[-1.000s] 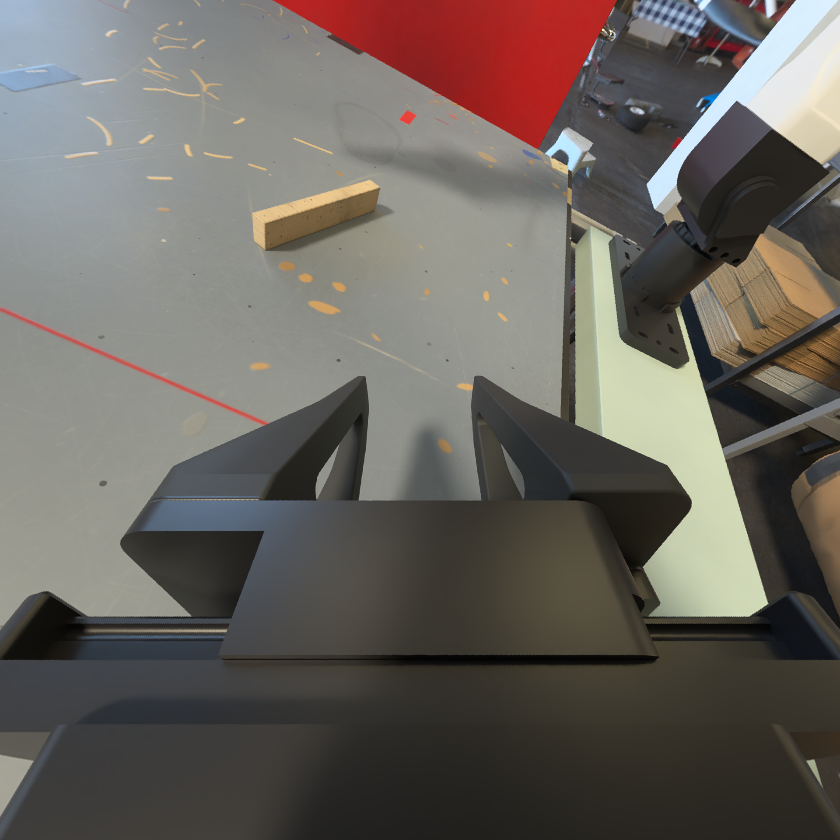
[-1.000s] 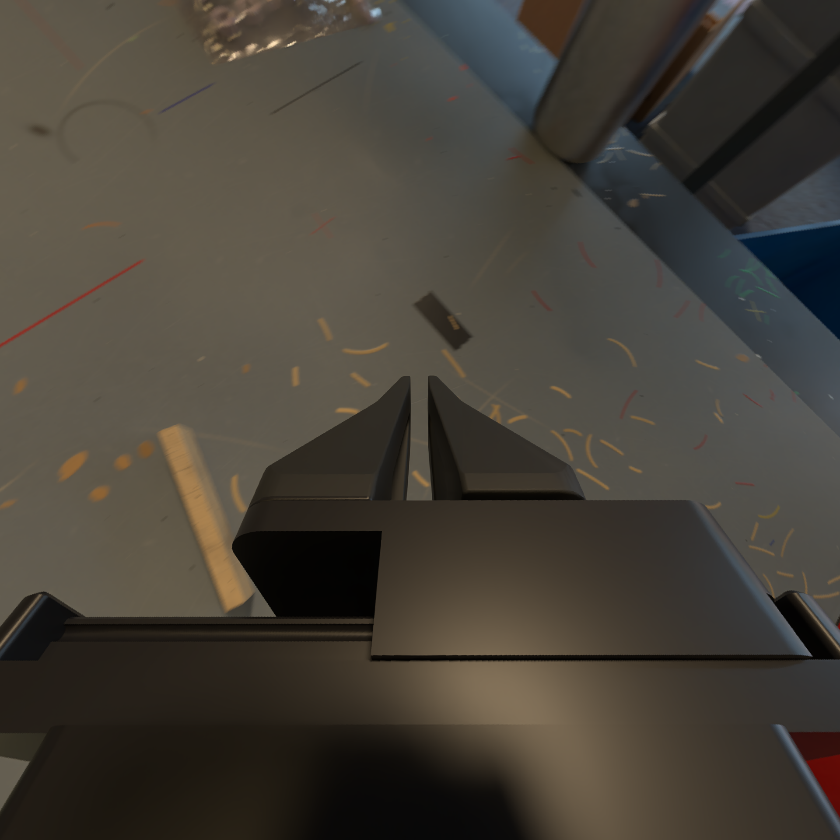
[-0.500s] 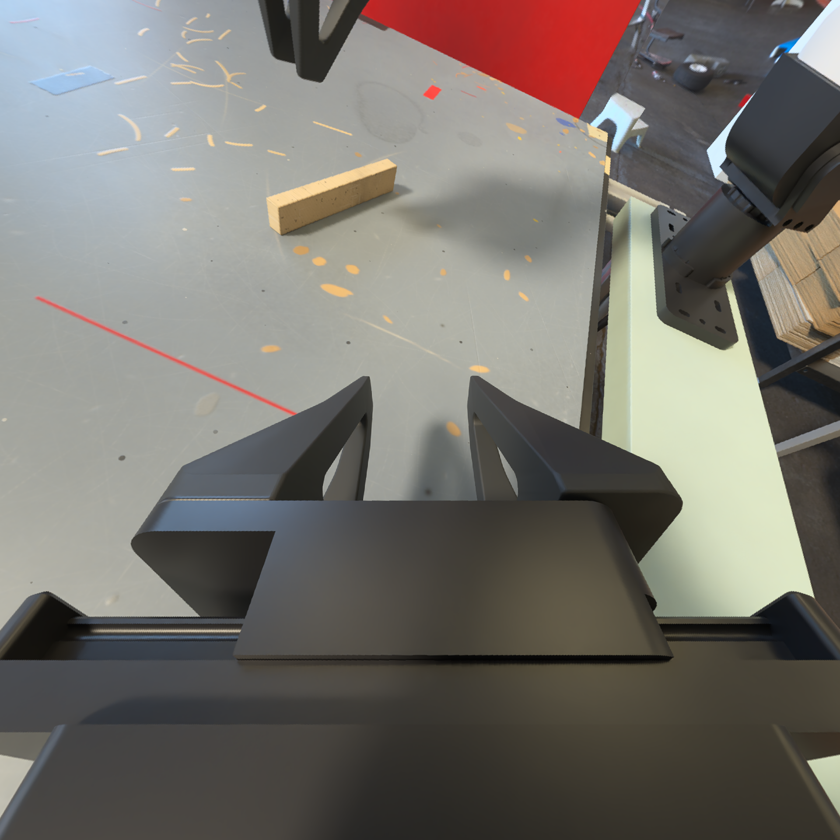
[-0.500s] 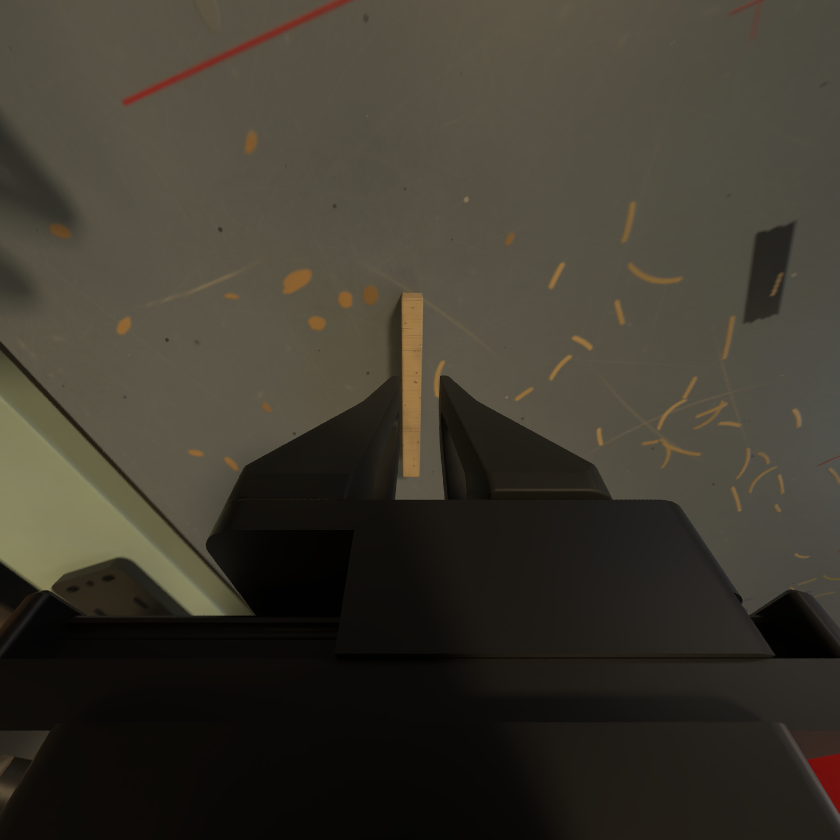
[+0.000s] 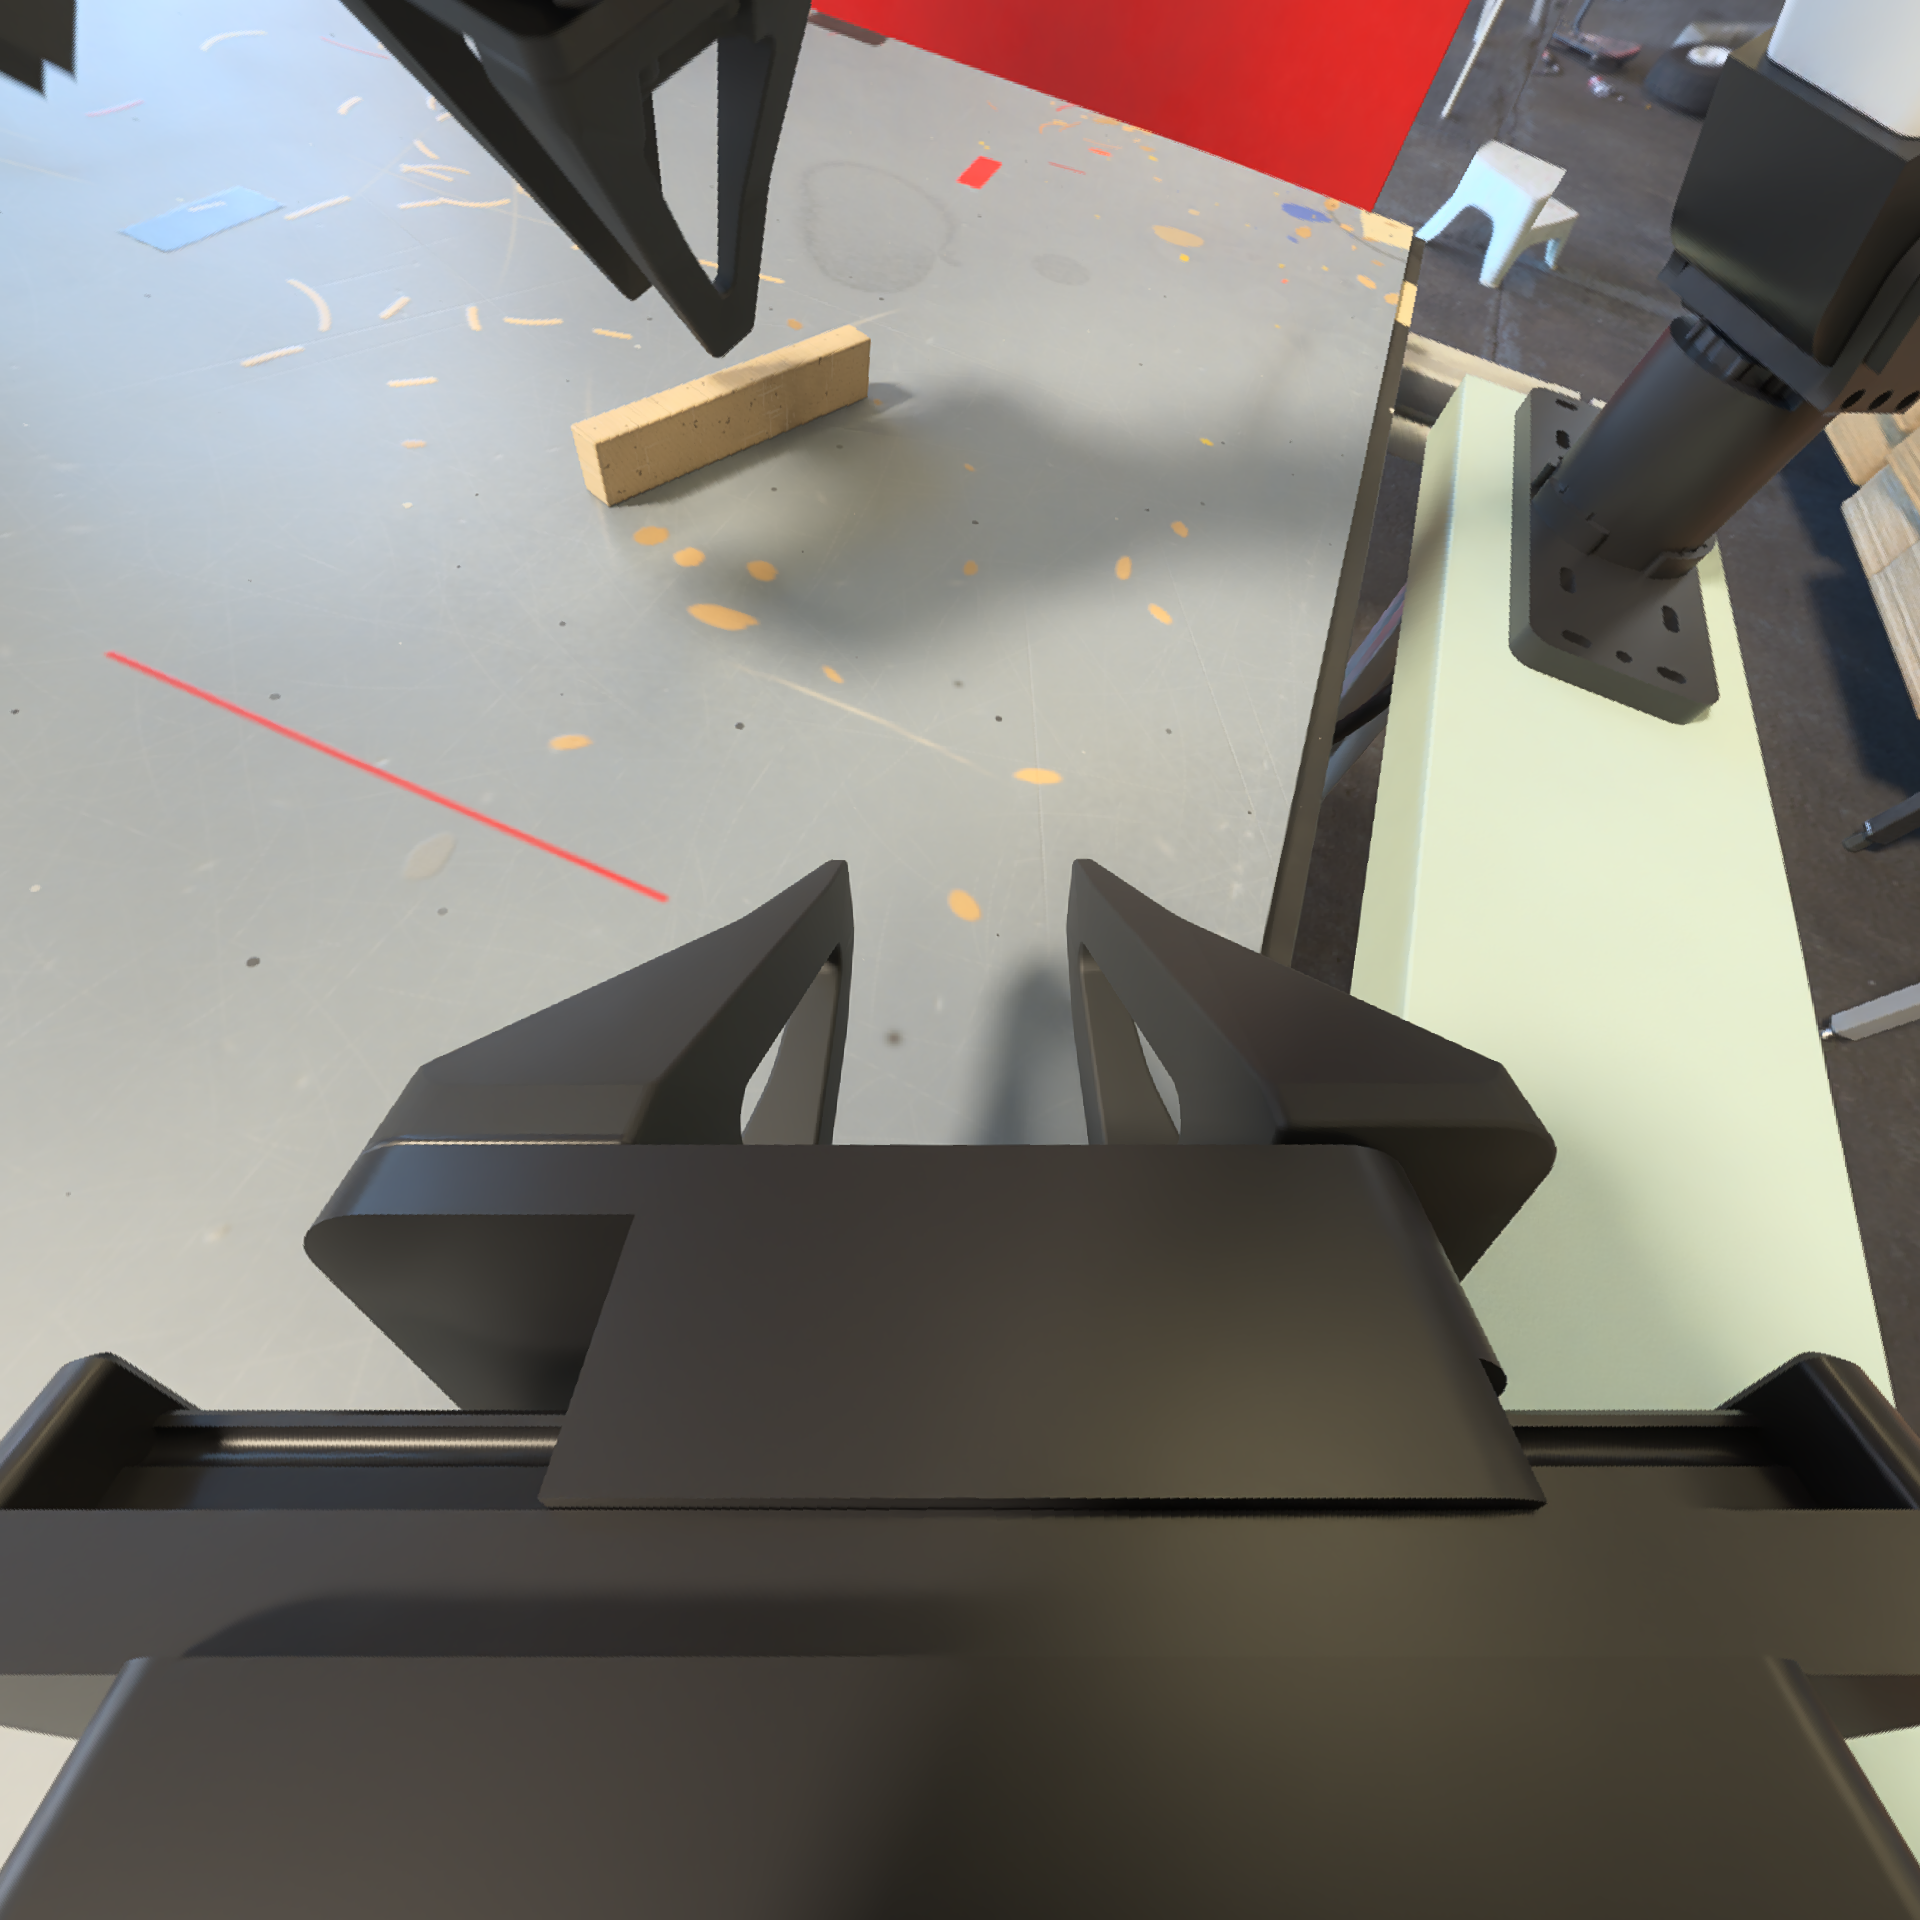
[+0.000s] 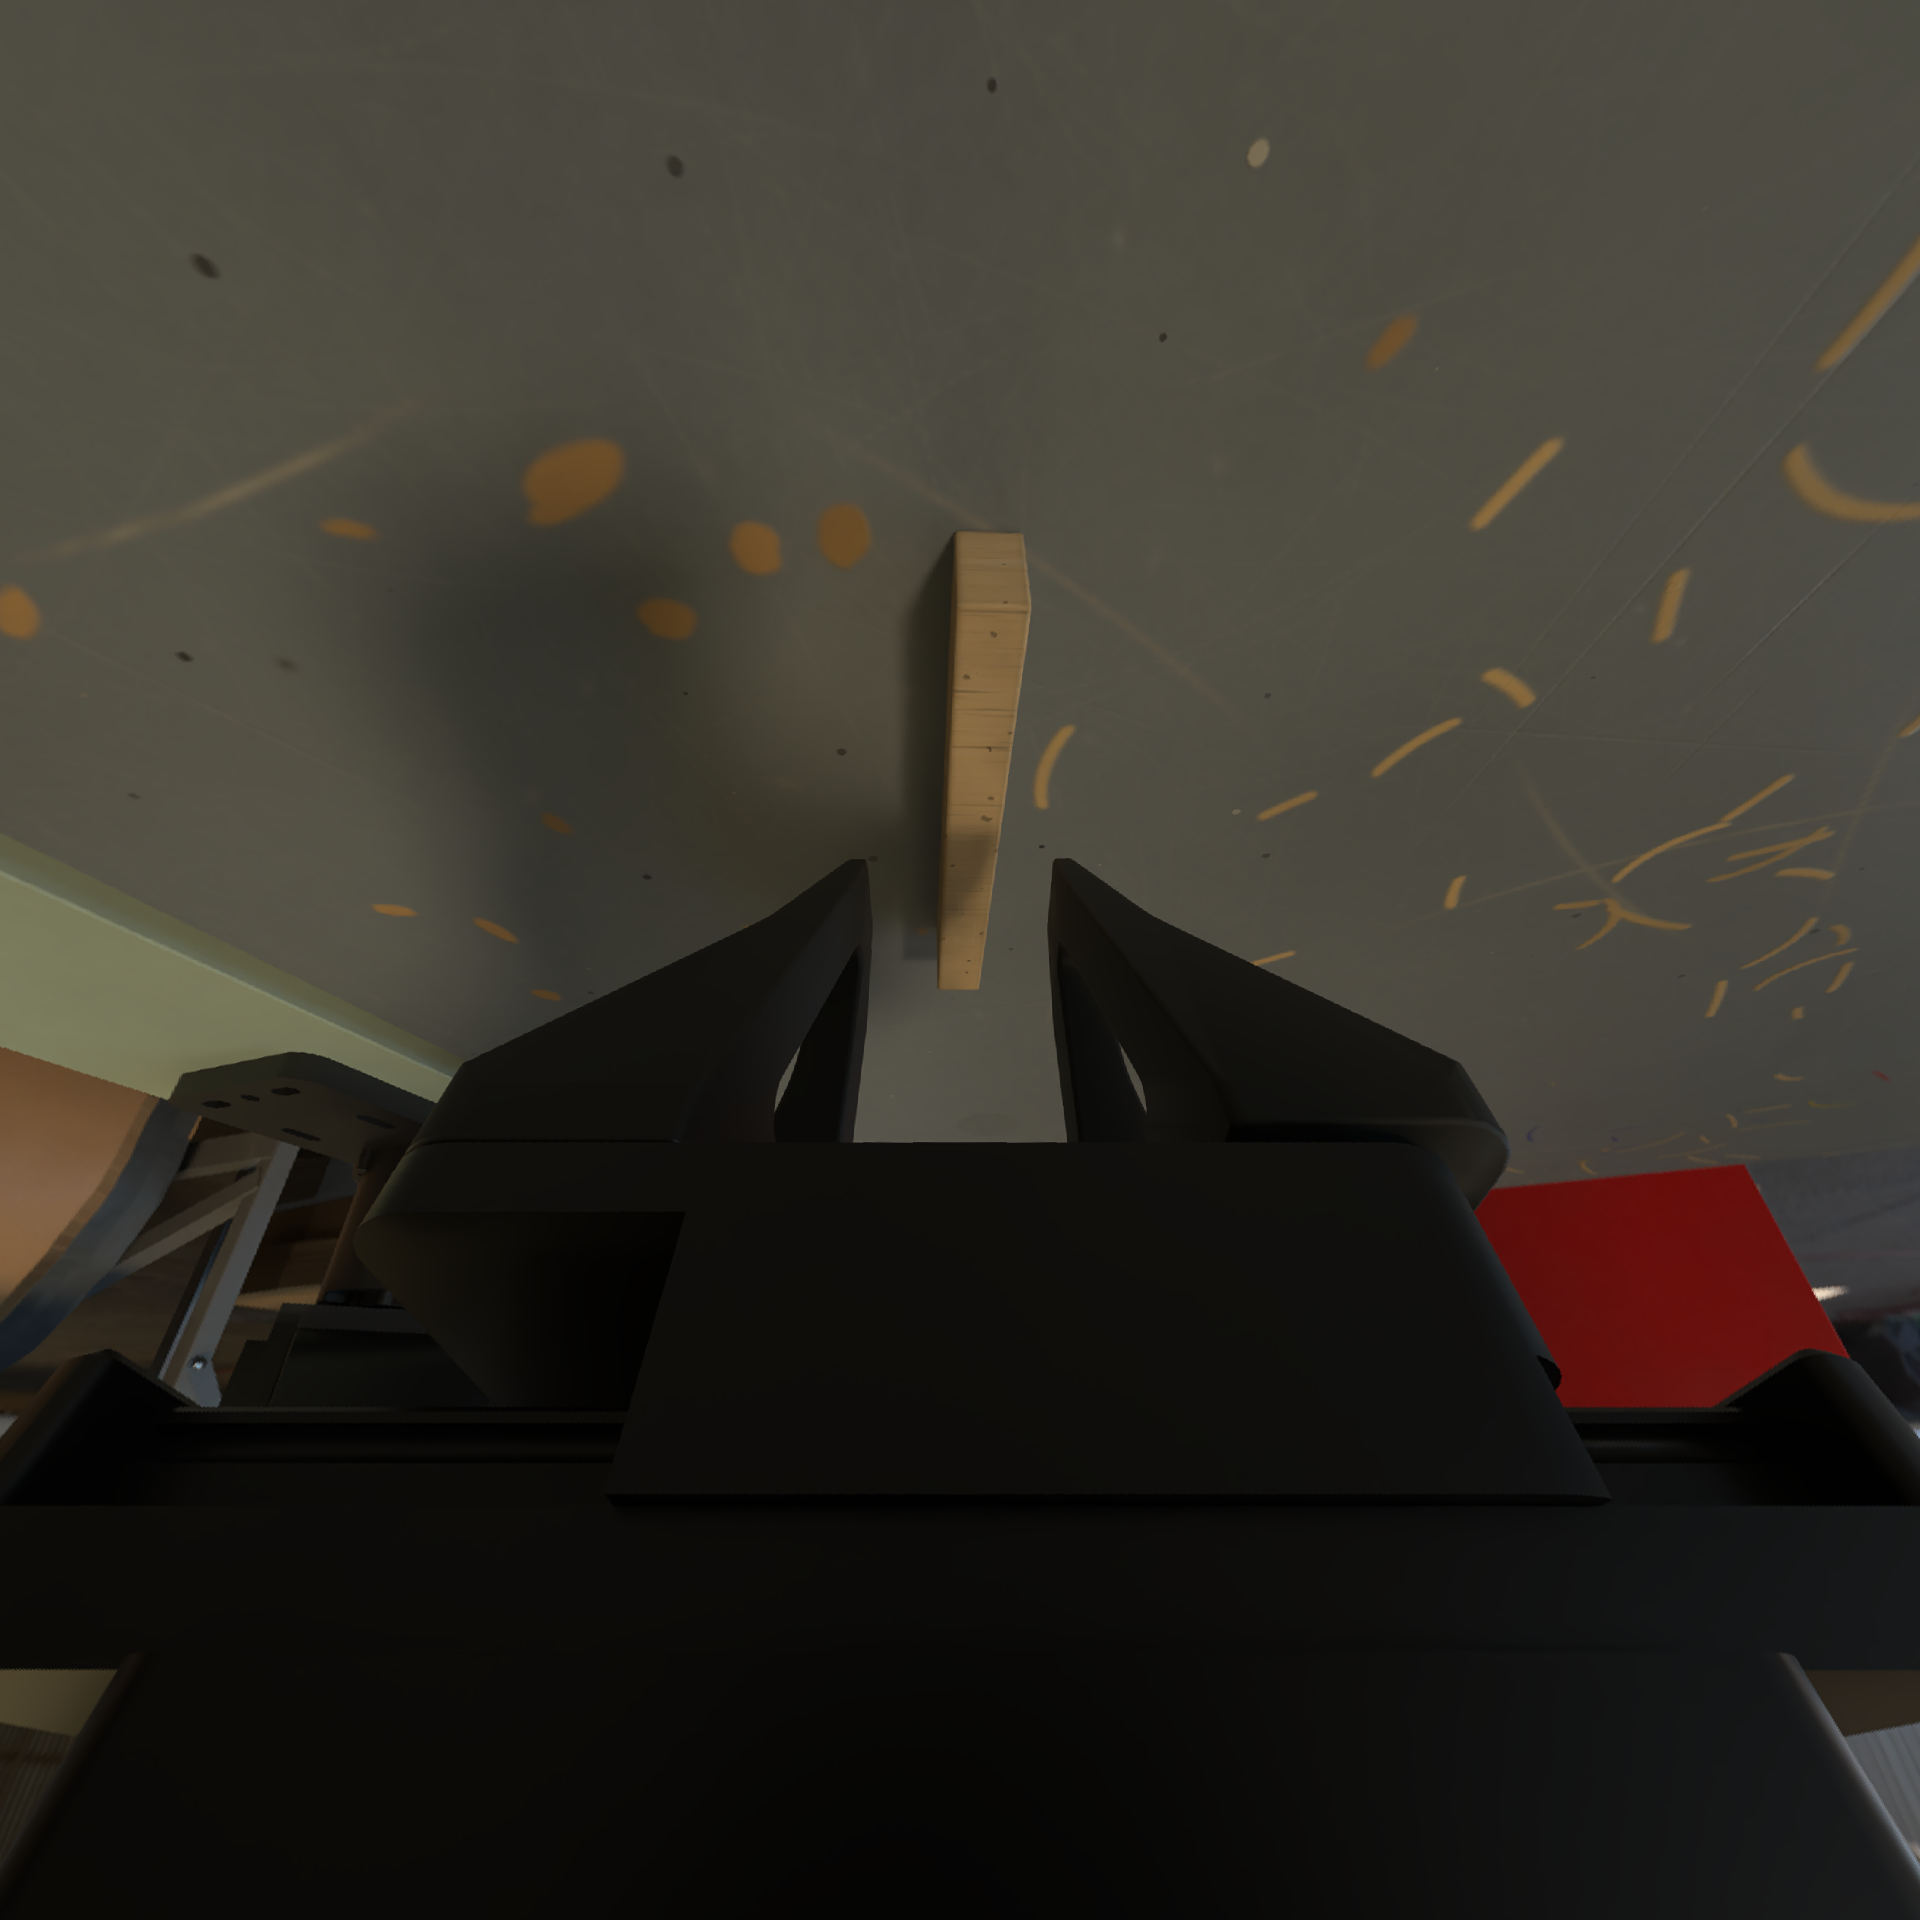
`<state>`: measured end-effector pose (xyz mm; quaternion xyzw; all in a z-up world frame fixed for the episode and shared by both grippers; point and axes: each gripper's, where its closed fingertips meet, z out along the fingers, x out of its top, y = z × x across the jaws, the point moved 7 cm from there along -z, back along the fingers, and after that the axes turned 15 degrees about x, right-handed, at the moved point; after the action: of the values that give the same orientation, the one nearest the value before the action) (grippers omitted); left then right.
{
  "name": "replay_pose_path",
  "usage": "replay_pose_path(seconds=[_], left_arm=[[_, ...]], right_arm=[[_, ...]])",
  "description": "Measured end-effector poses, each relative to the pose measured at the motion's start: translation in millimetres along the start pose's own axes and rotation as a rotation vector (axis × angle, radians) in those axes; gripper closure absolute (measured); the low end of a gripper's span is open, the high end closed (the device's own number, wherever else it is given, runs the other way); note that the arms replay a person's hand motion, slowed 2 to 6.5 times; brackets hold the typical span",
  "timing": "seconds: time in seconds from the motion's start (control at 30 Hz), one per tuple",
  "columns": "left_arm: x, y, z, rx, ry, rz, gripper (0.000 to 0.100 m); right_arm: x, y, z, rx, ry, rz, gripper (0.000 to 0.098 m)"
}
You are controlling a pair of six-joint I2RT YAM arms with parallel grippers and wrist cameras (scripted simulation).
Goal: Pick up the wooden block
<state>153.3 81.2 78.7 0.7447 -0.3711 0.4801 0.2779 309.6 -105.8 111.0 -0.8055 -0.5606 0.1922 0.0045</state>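
A long pale wooden block (image 5: 722,414) lies flat on the grey table (image 5: 312,623). In the right wrist view the block (image 6: 982,758) runs lengthwise away from me, its near end between my fingertips. My right gripper (image 6: 958,864) is open, above the block and astride its line, not touching it. It also shows in the left wrist view (image 5: 717,322), hanging just above the block's middle. My left gripper (image 5: 958,868) is open and empty, low over the table near its right edge, well short of the block.
The table's right edge (image 5: 1340,623) drops to a pale green rail (image 5: 1558,935) that carries the right arm's black base (image 5: 1621,582). A red panel (image 5: 1143,73) lies at the far end. Wood shavings and orange spots dot the table.
My right gripper has come down closer over the block and opened its fingers wider. The left gripper has hardly moved and stays open.
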Motion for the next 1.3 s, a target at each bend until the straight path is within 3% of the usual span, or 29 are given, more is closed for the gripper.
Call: replay_pose_path(seconds=[0.4, 0.77, 0.93, 1.2, 1.3], left_arm=[[-4, 10, -16, 0.031, 0.020, 0.045, 0.065], [-5, 15, -20, 0.038, 0.028, 0.071, 0.066], [-5, 12, -19, 0.065, 0.027, 0.073, 0.066], [-2, -8, -18, 0.157, 0.008, 0.023, 0.065], [-2, -24, -20, 0.220, -0.001, -0.002, 0.065]], right_arm=[[5, 11, 22, -0.011, -0.184, 0.054, 0.0674], [5, 14, 27, 0.041, -0.184, 0.070, 0.0740], [3, 12, 31, 0.056, -0.187, 0.069, 0.0849], [-1, 16, 32, 0.064, -0.148, 0.066, 0.0874], [-7, 27, 29, 0.021, -0.129, 0.085, 0.0875]])
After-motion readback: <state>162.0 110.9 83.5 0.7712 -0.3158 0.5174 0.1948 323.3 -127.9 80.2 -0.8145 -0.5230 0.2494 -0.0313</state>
